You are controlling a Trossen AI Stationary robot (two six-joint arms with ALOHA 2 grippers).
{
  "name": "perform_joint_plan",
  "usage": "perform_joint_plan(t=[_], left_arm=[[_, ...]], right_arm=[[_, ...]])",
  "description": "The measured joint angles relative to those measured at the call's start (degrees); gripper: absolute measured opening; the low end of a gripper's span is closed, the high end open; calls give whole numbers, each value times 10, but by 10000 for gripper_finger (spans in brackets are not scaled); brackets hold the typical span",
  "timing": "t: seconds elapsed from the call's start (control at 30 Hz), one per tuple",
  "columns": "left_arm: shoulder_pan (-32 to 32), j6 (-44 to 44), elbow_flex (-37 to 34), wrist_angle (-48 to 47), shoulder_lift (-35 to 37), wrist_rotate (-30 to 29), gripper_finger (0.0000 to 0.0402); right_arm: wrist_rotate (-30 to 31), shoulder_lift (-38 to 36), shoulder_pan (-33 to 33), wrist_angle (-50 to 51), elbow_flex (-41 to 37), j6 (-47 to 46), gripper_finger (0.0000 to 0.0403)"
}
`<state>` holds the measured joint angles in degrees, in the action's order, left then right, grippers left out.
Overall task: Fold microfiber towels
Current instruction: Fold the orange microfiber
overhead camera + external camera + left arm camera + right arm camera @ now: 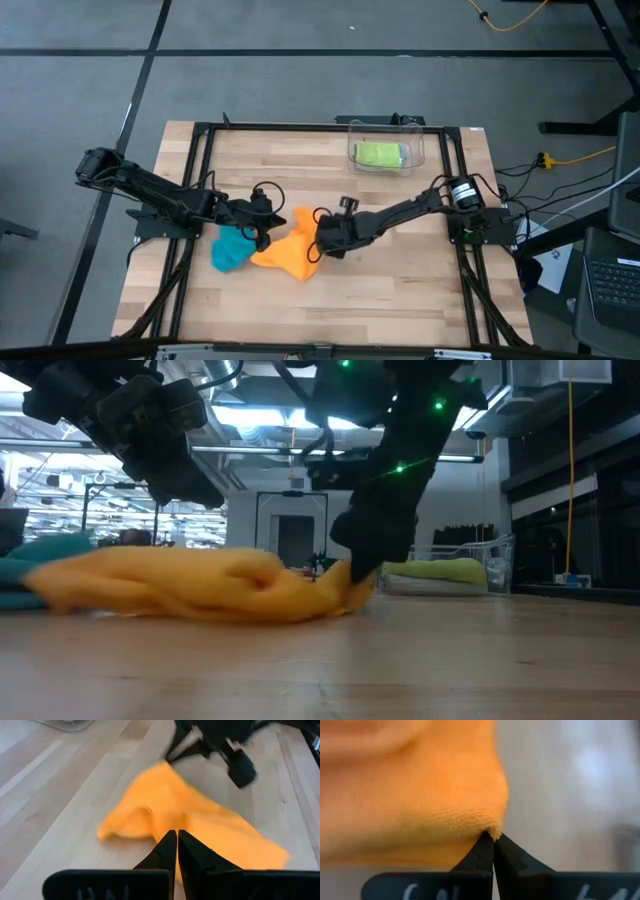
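Now the orange towel lies rumpled mid-desk, teal towel touching its left side. Right claw pinches shut on an orange corner. Left claw is closed well above the towel, holding no cloth. Advice: lift slowly, keep the corner pinched, draw the cloth flat before folding.

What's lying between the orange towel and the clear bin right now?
Nothing: in the high view, only bare wooden table lies between the orange towel and the clear bin, though the right arm's dark links pass over that stretch.
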<state>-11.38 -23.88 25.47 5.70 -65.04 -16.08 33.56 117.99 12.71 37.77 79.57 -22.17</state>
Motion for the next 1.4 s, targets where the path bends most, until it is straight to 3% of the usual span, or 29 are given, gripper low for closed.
perform_joint_plan(t=[0.27,0.53,0.67,0.77,0.93,1.07,1.4], left_arm=[[0,0,0,3,0,0,9],[-2,-1,1,9,-16,-16,9],[-2,-16,1,11,-36,-21,9],[-2,-32,0,12,-53,-28,9],[-2,-45,0,18,-76,-28,9],[-2,-45,0,37,-77,-24,9],[-2,-41,0,65,-76,-23,9]], right_arm=[[163,-28,25,29,18,17,1],[414,-56,65,118,104,63,2],[466,-59,84,164,168,108,2],[430,-61,92,170,206,119,2],[258,-61,96,184,245,89,17],[195,-60,96,235,268,70,55],[77,-60,106,413,348,-79,147]])
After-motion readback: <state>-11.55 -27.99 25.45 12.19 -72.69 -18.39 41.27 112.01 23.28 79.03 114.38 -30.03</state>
